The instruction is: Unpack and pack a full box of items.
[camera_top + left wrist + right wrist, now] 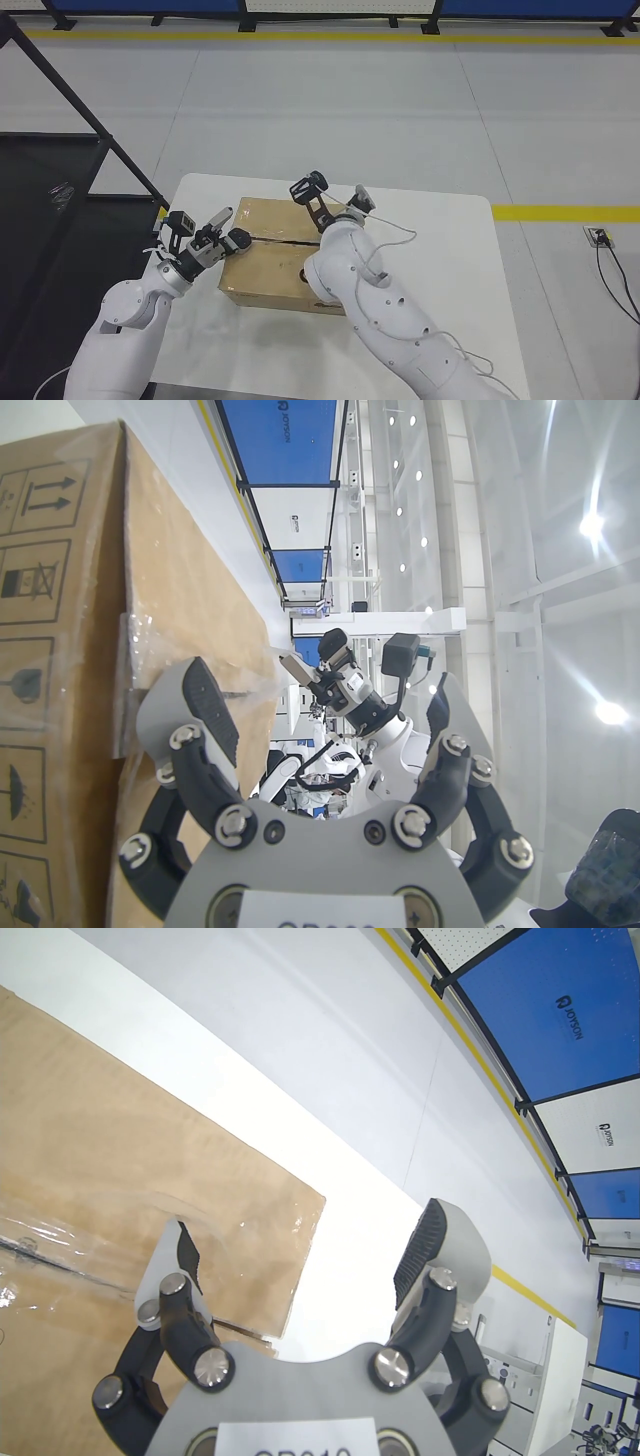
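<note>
A closed cardboard box [265, 265] sits on the white table [440, 260], its top seam sealed with clear tape [272, 240]. My left gripper [230, 227] is open at the box's left end, level with the seam. In the left wrist view one of its fingers [210, 705] lies against the box [175, 600] by the tape end [132, 640]. The other stands free. My right gripper [310, 185] hangs open over the box's far edge. In its own view the right gripper [305, 1218] straddles a corner of the box [100, 1138], near the tape [40, 1238].
A black metal frame [60, 180] stands off the table's left side. Bare tabletop stretches to the right of the box [440, 300]. On the floor at far right lies a cable [612, 275], and a yellow line [565, 212] runs there too.
</note>
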### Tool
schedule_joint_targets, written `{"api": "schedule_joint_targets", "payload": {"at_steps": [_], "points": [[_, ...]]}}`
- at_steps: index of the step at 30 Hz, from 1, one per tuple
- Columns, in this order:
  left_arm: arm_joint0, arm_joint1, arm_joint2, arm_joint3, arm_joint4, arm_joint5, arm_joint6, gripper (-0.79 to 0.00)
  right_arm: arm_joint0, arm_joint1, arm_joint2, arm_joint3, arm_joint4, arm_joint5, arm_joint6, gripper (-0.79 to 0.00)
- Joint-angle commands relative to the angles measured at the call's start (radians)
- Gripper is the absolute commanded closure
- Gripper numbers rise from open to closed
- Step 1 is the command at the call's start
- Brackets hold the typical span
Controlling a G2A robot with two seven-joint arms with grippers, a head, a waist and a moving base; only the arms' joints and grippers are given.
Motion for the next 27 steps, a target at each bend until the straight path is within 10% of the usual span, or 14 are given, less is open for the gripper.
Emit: {"api": "schedule_joint_targets", "payload": {"at_steps": [1,27], "points": [[0.0,0.0,0.001,-0.001,0.001,0.001,0.0,-0.785,-0.013,0.001,0.015,-0.015,-0.017,0.002,0.006,-0.785],[-0.011,-0.001,0.022,-0.001,0.01,0.005,0.006,-0.785,-0.238,0.007,0.211,-0.287,-0.05,-0.024,-0.035,-0.785]]}}
